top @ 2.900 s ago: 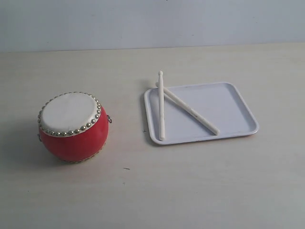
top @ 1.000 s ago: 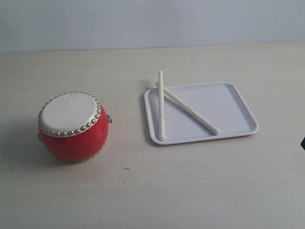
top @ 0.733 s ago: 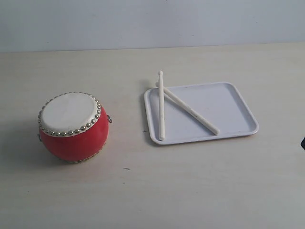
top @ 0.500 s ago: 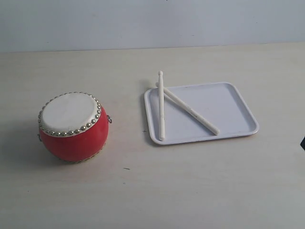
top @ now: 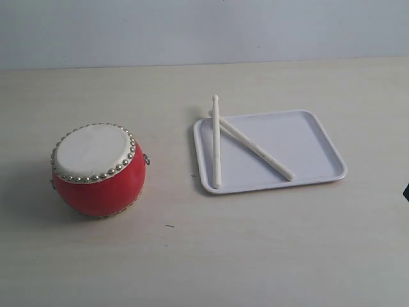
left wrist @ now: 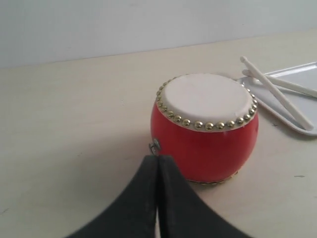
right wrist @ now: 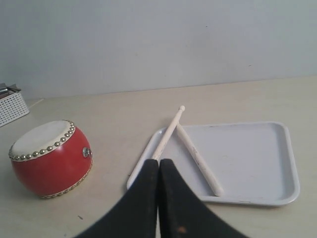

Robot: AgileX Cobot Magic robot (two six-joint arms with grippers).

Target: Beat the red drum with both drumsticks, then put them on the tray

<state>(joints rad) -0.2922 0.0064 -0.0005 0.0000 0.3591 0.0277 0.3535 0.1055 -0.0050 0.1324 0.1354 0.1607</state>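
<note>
The red drum (top: 99, 169) stands upright on the left of the table, its off-white skin facing up. Both drumsticks lie on the white tray (top: 307, 144) to its right. One drumstick (top: 216, 141) runs along the tray's left side with its tip past the far rim. The other drumstick (top: 255, 148) lies slantwise and crosses it near that rim. My left gripper (left wrist: 158, 157) is shut and empty, raised well short of the drum (left wrist: 205, 129). My right gripper (right wrist: 159, 162) is shut and empty, raised well short of the tray and the sticks (right wrist: 198, 158).
A white perforated box (right wrist: 10, 106) sits at the table's edge beyond the drum in the right wrist view. A dark sliver (top: 406, 190) shows at the right edge of the exterior view. A pale wall rises behind the table.
The dark sliver at the right edge of the exterior view appeared after the earliest frame. Drum, tray and drumsticks have not moved.
</note>
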